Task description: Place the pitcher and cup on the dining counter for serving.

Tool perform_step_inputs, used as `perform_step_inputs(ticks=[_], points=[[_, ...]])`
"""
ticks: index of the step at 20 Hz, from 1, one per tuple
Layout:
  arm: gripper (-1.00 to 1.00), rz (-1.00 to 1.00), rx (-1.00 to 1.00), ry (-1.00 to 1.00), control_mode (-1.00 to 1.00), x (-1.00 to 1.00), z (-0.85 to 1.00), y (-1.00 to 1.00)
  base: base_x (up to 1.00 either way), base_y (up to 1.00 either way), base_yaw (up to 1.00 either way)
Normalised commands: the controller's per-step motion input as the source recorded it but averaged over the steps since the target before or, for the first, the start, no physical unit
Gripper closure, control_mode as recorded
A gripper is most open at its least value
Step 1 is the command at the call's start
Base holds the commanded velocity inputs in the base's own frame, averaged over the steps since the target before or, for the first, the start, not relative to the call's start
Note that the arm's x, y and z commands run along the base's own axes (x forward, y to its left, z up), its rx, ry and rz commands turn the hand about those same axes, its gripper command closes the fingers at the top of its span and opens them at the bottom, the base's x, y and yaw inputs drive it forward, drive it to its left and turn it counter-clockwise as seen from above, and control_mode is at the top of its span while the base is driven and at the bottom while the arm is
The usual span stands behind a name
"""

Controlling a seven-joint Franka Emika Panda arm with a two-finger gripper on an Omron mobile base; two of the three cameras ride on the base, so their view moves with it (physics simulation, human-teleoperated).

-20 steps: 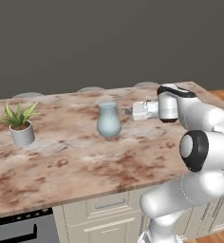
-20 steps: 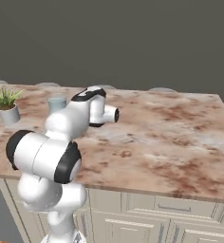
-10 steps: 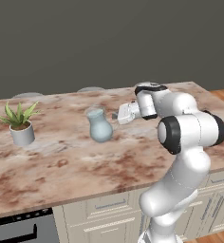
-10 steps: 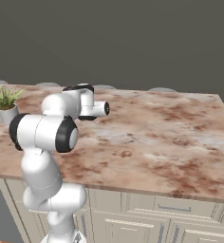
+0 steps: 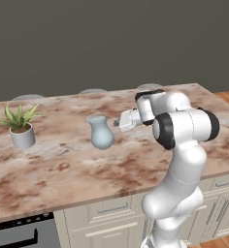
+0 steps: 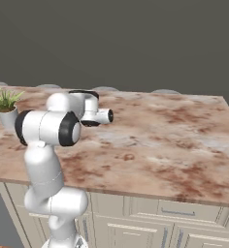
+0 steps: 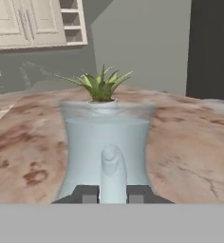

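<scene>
The pitcher (image 5: 101,132) is held tilted over the bench (image 5: 53,169), a little left of centre in the left base view, its base not resting flat on the marbled top. In the hand view it sits dead centre and very close (image 7: 107,147), with its handle running down between the two dark finger tips at the bottom edge. The gripper (image 5: 117,123) reaches in level from the right of the frame, and its jaws stand narrowly apart with the handle between them, so they look clamped on the pitcher's handle; actual contact is hard to confirm at this scale.

The potted plant (image 5: 19,127) stands at the far left of the left base view, well apart from the pitcher, and shows directly behind the pitcher's rim in the hand view (image 7: 100,86). In the right base view the arm's shoulder and elbow cover the pitcher, and the hand (image 6: 103,116) points left, hidden behind the arm.

As a judgement of progress: the pitcher appears not yet set down on the dining slab, so that half looks unfinished, with the setting down, letting go and backing away left. The cup is still to be fetched and placed beside it, so more than half the job remains.
</scene>
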Motion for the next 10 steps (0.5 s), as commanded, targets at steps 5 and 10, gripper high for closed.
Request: perform_step_inputs(ticks=[5,10], points=[[1.00,0.00,-0.02,0.03,-1.00,0.00,-0.48,0.00,0.00,0.00,0.00],[-1.00,0.00,-0.07,0.03,-1.00,0.00,-0.12,0.01,0.00,0.00,0.00]])
